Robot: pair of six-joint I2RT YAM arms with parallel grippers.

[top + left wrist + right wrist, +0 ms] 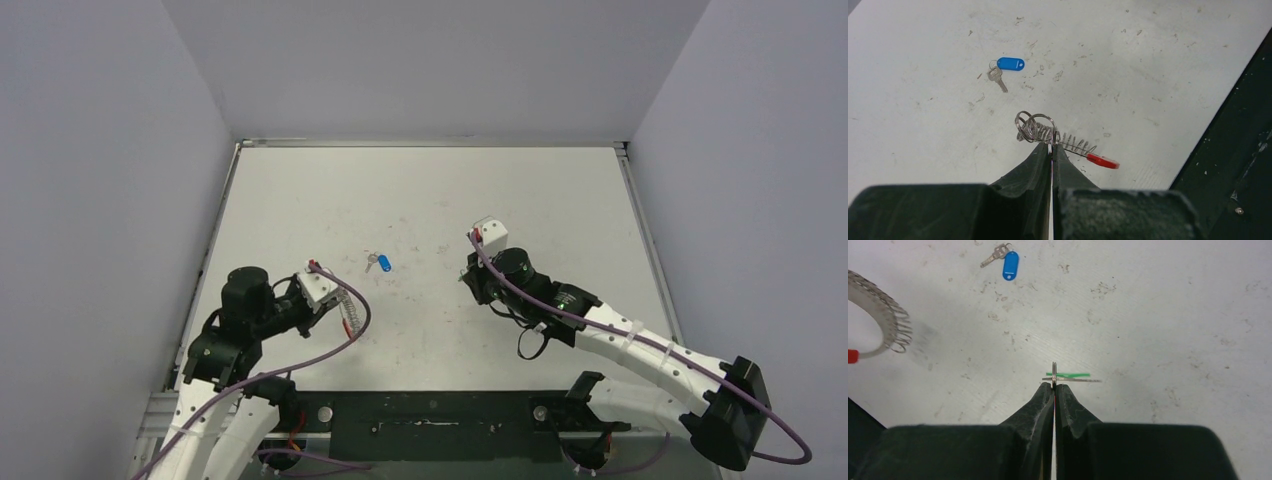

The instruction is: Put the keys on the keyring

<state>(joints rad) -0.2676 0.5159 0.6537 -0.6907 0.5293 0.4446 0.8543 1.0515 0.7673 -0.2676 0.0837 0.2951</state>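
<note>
My left gripper [1052, 146] is shut on the keyring [1060, 139], a silvery wire coil with a red sleeve [1103, 161], and holds it above the table. In the top view the left gripper [335, 305] and keyring [348, 320] are at the near left. The blue-headed key [1010, 64] lies flat on the table beyond them, also in the top view [381, 263] and the right wrist view [1010, 265]. My right gripper [1054, 385] is shut on the small ring of the green-headed key [1069, 374], seen edge-on. The right gripper [472, 278] is right of centre.
The white table [500, 190] is scuffed, with grey walls on three sides. A dark base rail [430, 425] runs along the near edge. The keyring's coil also shows at the left edge of the right wrist view [885, 310].
</note>
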